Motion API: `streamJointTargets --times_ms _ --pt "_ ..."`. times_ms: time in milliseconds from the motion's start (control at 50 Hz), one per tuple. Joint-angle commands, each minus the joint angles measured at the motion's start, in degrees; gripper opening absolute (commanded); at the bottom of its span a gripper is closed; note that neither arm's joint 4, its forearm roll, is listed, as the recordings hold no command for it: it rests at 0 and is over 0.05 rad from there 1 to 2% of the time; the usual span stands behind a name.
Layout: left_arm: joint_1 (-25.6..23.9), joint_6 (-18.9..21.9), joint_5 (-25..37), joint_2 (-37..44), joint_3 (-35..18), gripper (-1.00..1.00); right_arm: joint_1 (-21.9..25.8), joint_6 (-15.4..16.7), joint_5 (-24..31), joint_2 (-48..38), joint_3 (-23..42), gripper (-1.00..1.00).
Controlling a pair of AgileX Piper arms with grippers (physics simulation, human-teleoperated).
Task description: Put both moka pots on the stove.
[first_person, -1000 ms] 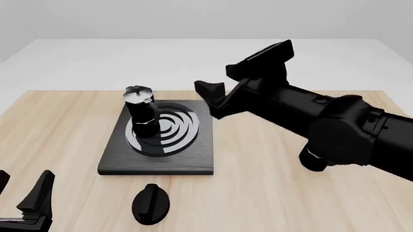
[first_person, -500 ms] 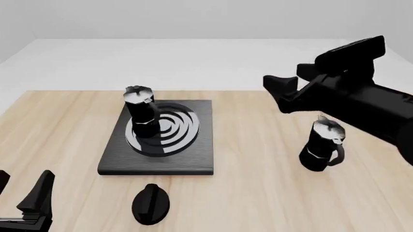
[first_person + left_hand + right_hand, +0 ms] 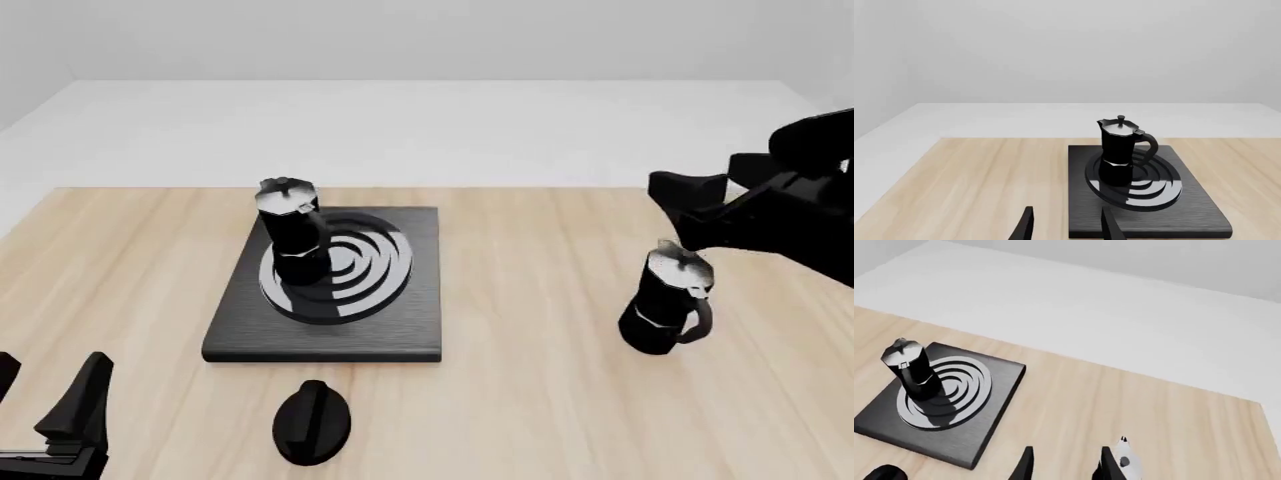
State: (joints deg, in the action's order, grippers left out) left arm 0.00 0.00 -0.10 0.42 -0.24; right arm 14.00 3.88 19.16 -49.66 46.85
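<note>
Black against pale wood, the stove (image 3: 327, 285) sits left of centre in your front view, and one moka pot (image 3: 294, 232) already stands on the left part of its ringed burner. The second moka pot (image 3: 666, 300) stands upright on the bare counter (image 3: 534, 340) at the right of the frame, well apart from the stove. Your right gripper (image 3: 694, 195) hangs at the right edge, above and behind that pot. A second ago this arm stretched across mid-frame and hid the pot; it has since swung back to the right, so the pot is now uncovered and, by my judgement, open to an approach. Its jaws look parted and hold nothing. The left gripper (image 3: 47, 405) rests low in the bottom left corner, jaws apart and empty, with the black oval knob (image 3: 311, 423) near the bottom edge. In the left wrist view the placed pot (image 3: 1122, 150) stands on the burner at centre right, fingertips (image 3: 1025, 227) spread at the bottom edge. In the right wrist view the stove (image 3: 941, 405) lies at left, and the unplaced pot's lid (image 3: 1127, 460) peeks in at the bottom beside the open fingertips (image 3: 1025, 465). Half the task looks done.
</note>
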Motion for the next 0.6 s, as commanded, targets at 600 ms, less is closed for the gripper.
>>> streamJointTargets --times_ms 600 --pt "0.0 0.0 0.0 0.0 0.0 1.0 -13.87 1.54 4.31 0.77 -4.38 1.0"
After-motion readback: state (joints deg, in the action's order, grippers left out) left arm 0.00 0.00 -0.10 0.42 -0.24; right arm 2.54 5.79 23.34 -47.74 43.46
